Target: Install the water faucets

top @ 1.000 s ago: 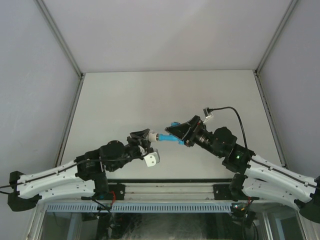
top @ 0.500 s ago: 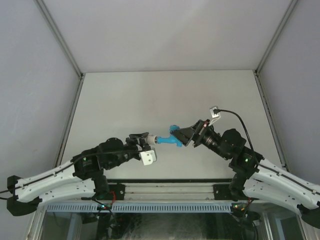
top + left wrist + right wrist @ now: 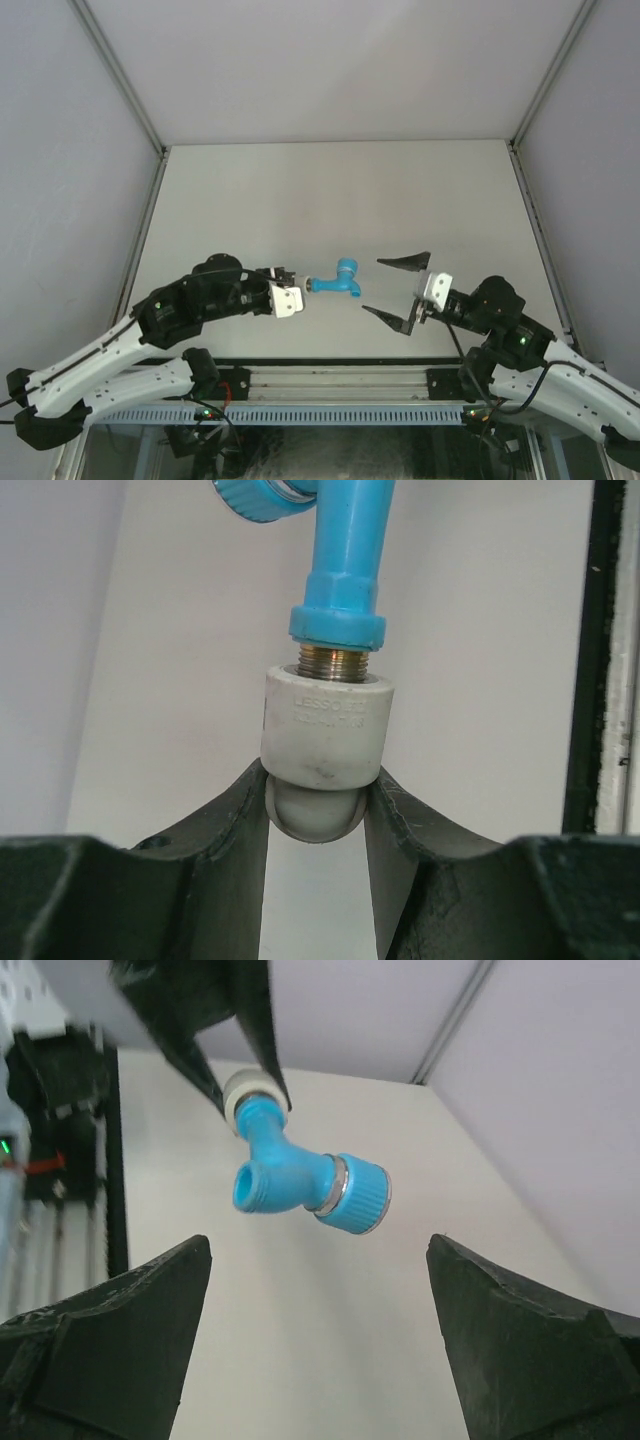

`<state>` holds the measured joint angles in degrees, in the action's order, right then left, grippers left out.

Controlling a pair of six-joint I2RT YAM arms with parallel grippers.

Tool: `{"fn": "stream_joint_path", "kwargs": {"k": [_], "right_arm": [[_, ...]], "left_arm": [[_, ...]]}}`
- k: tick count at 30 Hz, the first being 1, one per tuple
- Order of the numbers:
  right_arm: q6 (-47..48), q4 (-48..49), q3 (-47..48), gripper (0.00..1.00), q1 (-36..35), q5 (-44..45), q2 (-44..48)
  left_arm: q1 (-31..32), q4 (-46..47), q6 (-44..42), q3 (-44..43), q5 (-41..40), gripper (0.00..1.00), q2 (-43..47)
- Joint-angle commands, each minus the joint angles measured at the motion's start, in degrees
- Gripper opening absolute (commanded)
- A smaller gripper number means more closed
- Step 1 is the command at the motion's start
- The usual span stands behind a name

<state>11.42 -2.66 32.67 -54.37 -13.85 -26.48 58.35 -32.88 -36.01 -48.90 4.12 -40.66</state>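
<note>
Faucet [image 3: 340,278], frame centre: screwed into the fitting [image 3: 325,730] that my left pincer [image 3: 318,805] clamps; right pincer [image 3: 372,287] has just let go, now wide open, empty, lower right; I judge it not yet fully installed.

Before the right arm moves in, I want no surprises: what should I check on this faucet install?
1. Grip: left hand shut on white fitting: ok.
2. Joint: blue faucet stands threaded into the fitting: ok.
3. Fully screwed home: not yet; some silvery thread shows at the joint.
4. Clearance: right hand open, apart from the faucet: ok.
5. Path: nothing between right hand and faucet: ok.
</note>
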Motion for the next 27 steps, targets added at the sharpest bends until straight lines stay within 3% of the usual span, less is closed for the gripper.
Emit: {"fn": "stream_joint_path", "kwargs": {"k": [1,6,9,12,15,19,21,25,27], "right_arm": [[30.7,-5.8,-0.2,0.88,-2.6,-6.4,0.1],[40.9,-6.5,1.8,0.88,-5.4,-2.9,-1.4],[43.4,-8.3,5.3,0.82,-6.3,-2.6,-5.0],[44.2,-9.7,7.8,0.68,-7.9,-5.3,-9.5],[43.6,-8.5,7.9,0.64,-9.5,-5.3,-11.7],[41.0,-8.0,7.9,0.51,-9.8,-7.9,-11.8],[39.5,-7.5,7.9,0.40,-9.8,-9.3,-11.6],[36.4,-6.9,7.9,0.30,-9.8,-9.2,-12.5],[35.7,-7.0,7.9,0.19,-9.9,-9.0,-13.2]], "left_arm": [[-2.2,-3.0,2.3,-5.7,10.2,0.00,-1.3],[-2.6,-4.0,2.0,-6.2,12.6,0.00,-1.5],[-2.7,-4.8,1.6,-7.1,14.6,0.00,-2.7],[-2.8,-5.0,1.6,-7.5,14.9,0.00,-3.8],[-2.8,-4.3,1.6,-7.1,14.8,0.00,-3.6],[-2.8,-3.7,1.7,-6.8,14.1,0.00,-3.0],[-2.8,-3.4,1.5,-6.7,13.6,0.00,-2.8],[-2.8,-2.9,1.2,-6.4,12.6,0.00,-2.1],[-2.8,-2.0,0.9,-5.6,12.7,0.00,-1.5]]}}
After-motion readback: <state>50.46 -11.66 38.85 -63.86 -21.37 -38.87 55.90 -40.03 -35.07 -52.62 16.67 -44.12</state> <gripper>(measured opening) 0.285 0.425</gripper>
